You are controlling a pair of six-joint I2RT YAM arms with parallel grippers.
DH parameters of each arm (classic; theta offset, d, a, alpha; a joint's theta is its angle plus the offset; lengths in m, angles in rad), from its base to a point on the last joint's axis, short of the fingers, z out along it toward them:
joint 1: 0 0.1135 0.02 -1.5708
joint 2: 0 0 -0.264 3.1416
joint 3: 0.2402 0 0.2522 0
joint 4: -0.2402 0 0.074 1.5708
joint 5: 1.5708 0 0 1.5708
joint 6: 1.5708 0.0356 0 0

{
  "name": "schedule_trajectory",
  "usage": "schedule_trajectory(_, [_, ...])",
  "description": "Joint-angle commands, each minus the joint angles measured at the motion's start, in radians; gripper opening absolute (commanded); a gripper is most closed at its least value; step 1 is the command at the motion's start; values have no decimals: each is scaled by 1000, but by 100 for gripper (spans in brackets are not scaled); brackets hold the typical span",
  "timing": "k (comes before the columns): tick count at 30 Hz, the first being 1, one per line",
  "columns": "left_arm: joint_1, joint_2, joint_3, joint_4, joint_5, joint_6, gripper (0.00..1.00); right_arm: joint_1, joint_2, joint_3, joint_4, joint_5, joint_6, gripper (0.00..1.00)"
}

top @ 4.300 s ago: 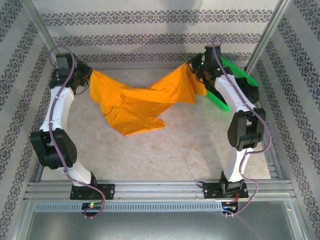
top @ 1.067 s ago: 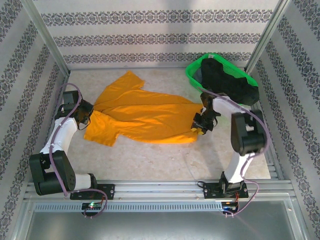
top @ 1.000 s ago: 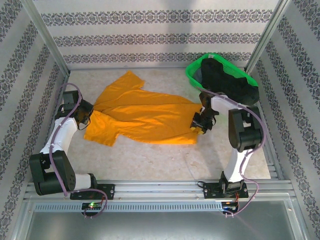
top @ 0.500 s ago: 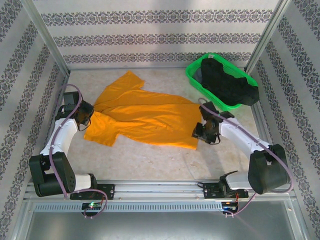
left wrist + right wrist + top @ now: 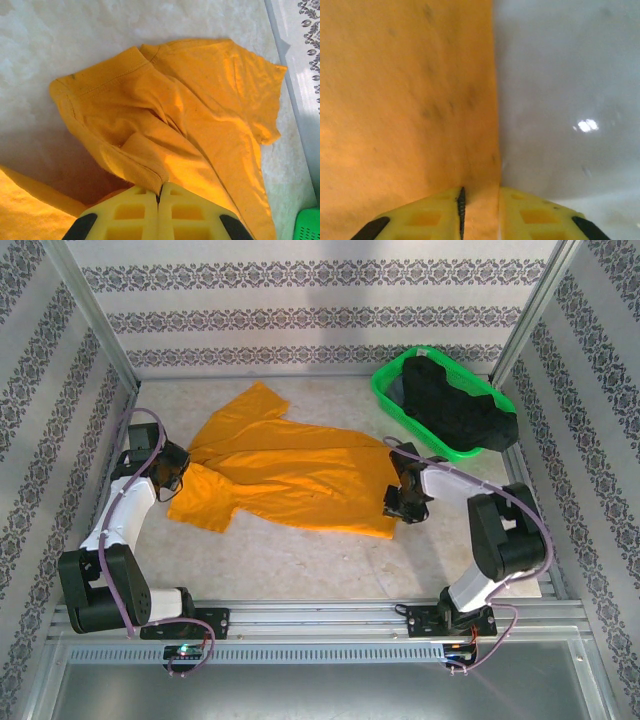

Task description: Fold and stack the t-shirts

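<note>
**Orange shirt flat, one hand at each end: which way does the fold go?**

I'm using the green basket [image 5: 385, 400] as my reference for everything. The orange t-shirt [image 5: 290, 480] is spread on the bench [image 5: 300, 570], and its long axis runs from just in front of the basket straight away toward the far side from it. The hem end is on the basket side. The sleeves and neck are on the side away from the basket. The black t-shirt [image 5: 455, 410] is bunched up inside the basket, so my guess is that one's for later.

The left hand [image 5: 158, 192] is at the end farthest from the basket. Its fingers are pressed together on a ribbed fold of orange cloth, so it has a real pinch. I can't tell whether that fold is a sleeve cuff or the collar.

The right hand [image 5: 480, 192] is the one close to the basket, low over the hem near its front corner. The gap is narrow and the hem's edge runs right through it, with bare bench on one side and orange on the other. I can't tell if it's actually biting the cloth or just straddling it.

So each hand is at one end of the long axis, and each is nearer its own end. To me the next move turns on that hem grip. If it holds, I'd carry the hem away from the basket toward the neck. If it slips, I'd expect only the left end to lift.
</note>
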Motion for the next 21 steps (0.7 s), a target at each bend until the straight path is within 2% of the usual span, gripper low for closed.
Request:
schedule_trajectory(1, [-10, -13, -1, -10, -4, 1, 0, -15, 78, 83, -32, 54, -39, 5])
schedule_trajectory(2, [-10, -13, 0, -9, -2, 0, 0, -20, 95, 106, -38, 69, -43, 0])
schedule_trajectory(9, [-10, 1, 16, -8, -5, 4, 0, -56, 158, 276, -69, 97, -45, 0])
schedule_trajectory(16, [-10, 25, 33, -1, -6, 12, 0, -62, 325, 486, -137, 76, -34, 0])
schedule_trajectory(21, [-10, 36, 34, 2, -5, 18, 0, -74, 403, 563, -117, 62, -21, 0])
